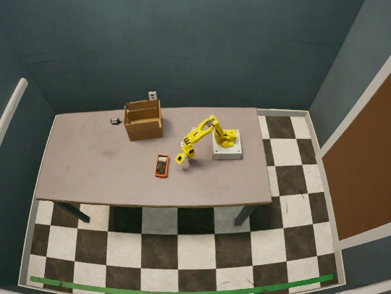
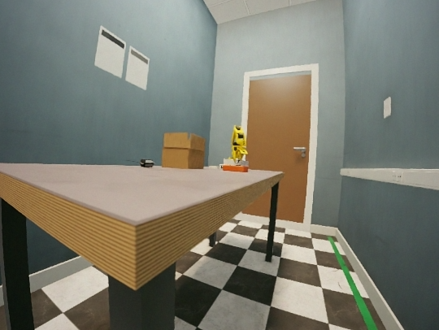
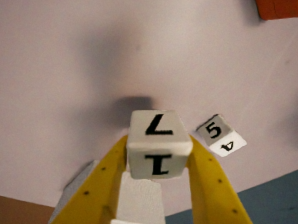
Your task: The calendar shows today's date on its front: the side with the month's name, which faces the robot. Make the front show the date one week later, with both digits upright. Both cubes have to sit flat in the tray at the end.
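"At the wrist view, where is the numbered cube relative to the jaws?"

"One white cube (image 3: 159, 145) sits between the two yellow fingers, near their tips, one finger against each side. Two of its faces are visible, marked 7 and 1, both inverted in that view."

"State of the gripper (image 1: 185, 164) (image 2: 239, 156) (image 3: 158, 143)?"

"Closed on that cube, gripping it."

"And the second cube (image 3: 220, 135)?"

"Outside the jaws, on the tabletop (image 1: 94, 174) (image 2: 110, 188) (image 3: 65, 60), beyond the finger at the right of the wrist view and apart from it. It shows a 5 and a 4 and lies askew to the gripped one."

"Is the tray identified?"

"Not with certainty. A pale surface (image 3: 141, 200) appears below the gripped cube, partly hidden by it and the fingers. I cannot tell which part it is, nor read a date from the calendar's front."

"Other items?"

"An orange-edged meter (image 1: 161, 166) (image 2: 235, 168) (image 3: 280, 8) lies flat near the gripper. An open cardboard box (image 1: 145, 130) (image 2: 183, 151) stands upright towards the wall, with a small black object (image 1: 114, 121) (image 2: 146, 162) just beside it. The arm's pale base block (image 1: 226, 155) is at the opposite end of the table."
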You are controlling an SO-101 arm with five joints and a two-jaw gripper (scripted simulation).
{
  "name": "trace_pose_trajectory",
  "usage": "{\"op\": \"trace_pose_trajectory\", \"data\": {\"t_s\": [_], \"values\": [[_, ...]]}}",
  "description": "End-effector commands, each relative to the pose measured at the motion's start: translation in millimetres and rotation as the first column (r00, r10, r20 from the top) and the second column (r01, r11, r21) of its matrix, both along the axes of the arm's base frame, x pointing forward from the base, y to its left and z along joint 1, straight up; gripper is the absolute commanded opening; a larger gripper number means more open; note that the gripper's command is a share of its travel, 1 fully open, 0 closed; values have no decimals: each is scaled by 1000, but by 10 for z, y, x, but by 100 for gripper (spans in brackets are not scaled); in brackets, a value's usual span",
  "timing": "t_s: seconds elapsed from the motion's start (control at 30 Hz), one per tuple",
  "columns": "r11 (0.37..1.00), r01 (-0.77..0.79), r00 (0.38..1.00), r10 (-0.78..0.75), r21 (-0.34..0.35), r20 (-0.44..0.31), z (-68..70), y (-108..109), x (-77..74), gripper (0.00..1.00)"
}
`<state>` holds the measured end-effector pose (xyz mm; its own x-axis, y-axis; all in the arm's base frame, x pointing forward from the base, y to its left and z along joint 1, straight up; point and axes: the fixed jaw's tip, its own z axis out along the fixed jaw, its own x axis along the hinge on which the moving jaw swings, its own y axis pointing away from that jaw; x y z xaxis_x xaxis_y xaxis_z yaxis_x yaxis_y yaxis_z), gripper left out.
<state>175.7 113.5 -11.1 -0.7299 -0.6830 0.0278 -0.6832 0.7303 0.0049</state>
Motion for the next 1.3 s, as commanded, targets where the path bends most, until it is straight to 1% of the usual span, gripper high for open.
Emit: {"op": "trace_pose_trajectory", "data": {"t_s": [0.0, 0.27, 0.7, 0.9, 1.03, 1.13, 1.2, 1.27], "values": [[999, -30, 999, 29, 15, 23, 58, 29, 33, 0], [997, -81, 996, 81, 15, 23, 57, 23, 32, 0], [967, -253, 967, 253, 15, 23, 50, 3, 31, 0], [922, -387, 922, 386, 15, 23, 45, -15, 32, 0], [874, -486, 874, 486, 15, 23, 42, -29, 34, 0], [826, -564, 826, 564, 16, 23, 38, -41, 36, 0], [826, -564, 826, 564, 16, 23, 38, -41, 36, 0], [788, -616, 788, 616, 16, 23, 36, -49, 38, 0]]}}
